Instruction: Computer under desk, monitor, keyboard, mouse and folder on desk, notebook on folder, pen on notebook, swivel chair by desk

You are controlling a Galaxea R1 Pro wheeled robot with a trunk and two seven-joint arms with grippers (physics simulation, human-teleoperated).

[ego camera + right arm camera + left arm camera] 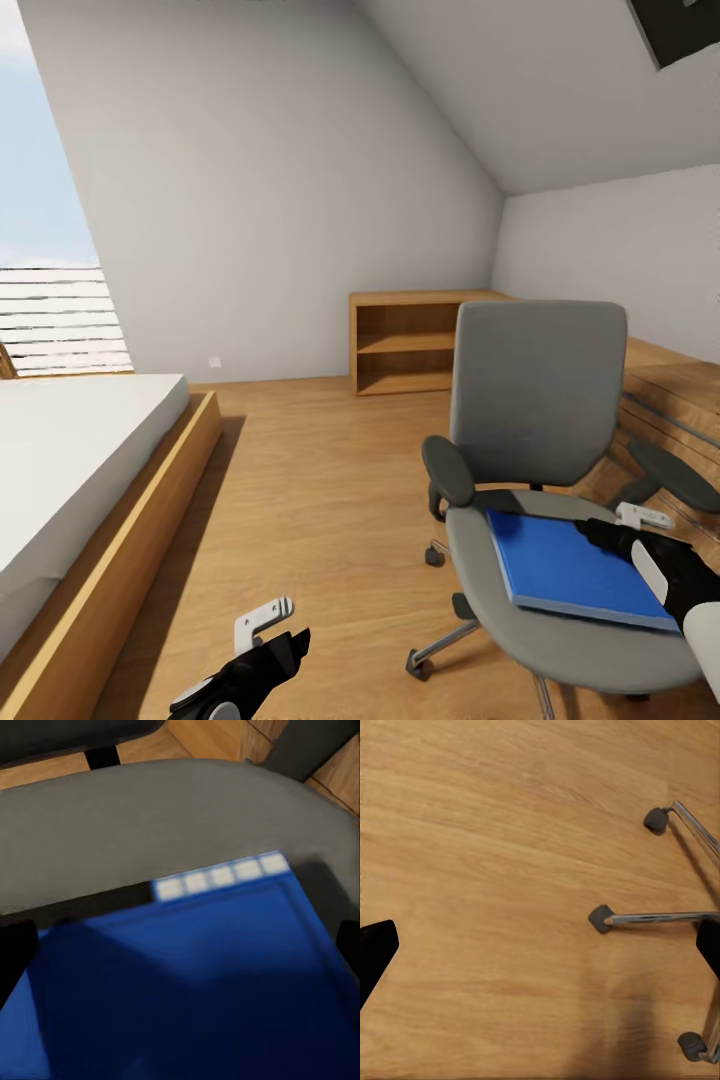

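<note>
The grey swivel chair (540, 390) stands at the right of the head view, its back towards the far wall. The bright-blue folder (570, 570) lies flat on its seat. My right gripper (627, 530) hovers open over the folder's far right edge. In the right wrist view the folder (187, 1005) lies close below the open right gripper (180, 952), with the chair seat (187, 817) beyond it. My left gripper (275, 632) hangs open and empty above the floor, left of the chair. The left wrist view has the left gripper (540, 945) over wood floor beside the chair's metal legs (660, 919) and casters.
A low bed (80, 450) with a wooden frame fills the left side. An open wooden shelf unit (410, 340) stands against the far wall. A light-wood chest of drawers (670, 400) sits just behind the chair on the right. Wood floor (320, 500) lies between bed and chair.
</note>
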